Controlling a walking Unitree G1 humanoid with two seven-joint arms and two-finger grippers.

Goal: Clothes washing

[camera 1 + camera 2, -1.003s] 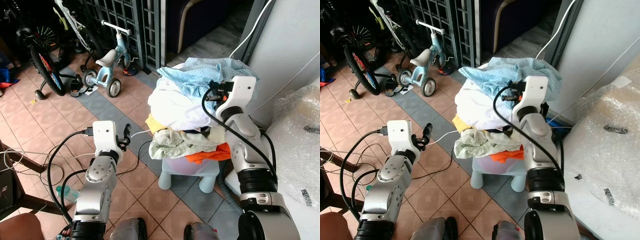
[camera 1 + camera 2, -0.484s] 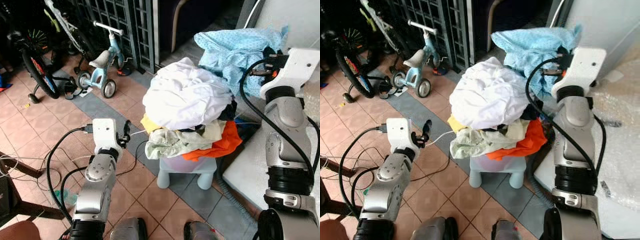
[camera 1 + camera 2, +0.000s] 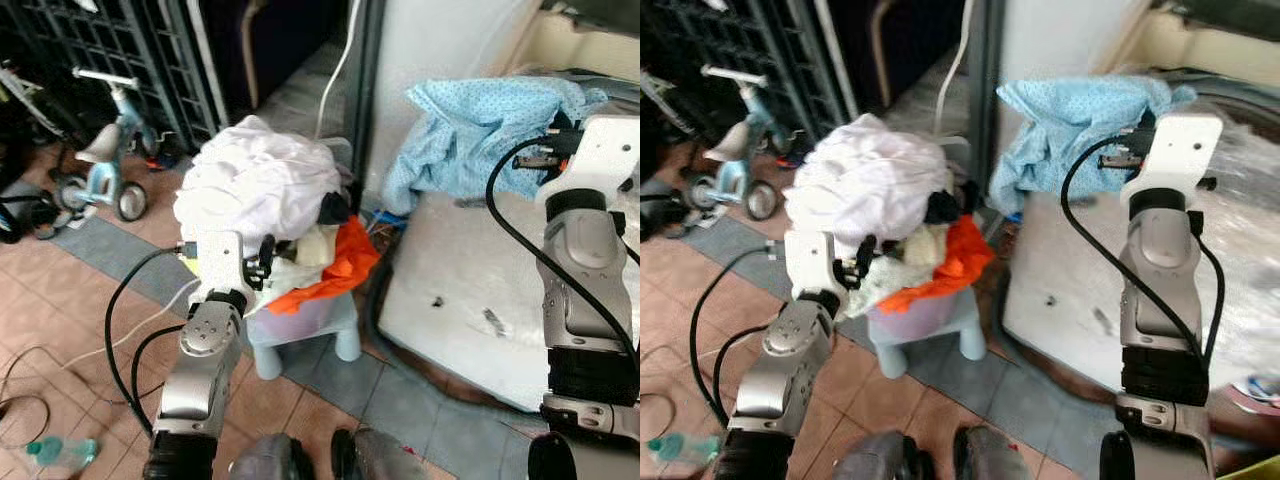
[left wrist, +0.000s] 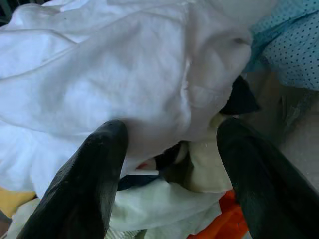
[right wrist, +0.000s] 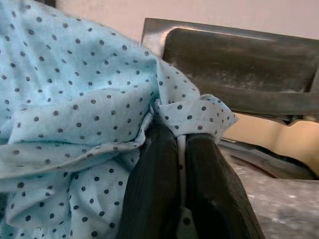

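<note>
Blue dotted garment (image 3: 480,125) now carried off the laundry pile (image 3: 262,190) over the washer top (image 3: 470,290), right gripper (image 5: 180,144) clamped on it, left gripper (image 4: 172,169) spread apart facing the pile.

blue dotted cloth (image 3: 480,125) | hanging crumpled (pinched at an edge) | laundry pile (image 3: 270,210) | heaped on stool

no readable text, no labels, no brand marks, no numbers, no signs on any surface in these views
</note>
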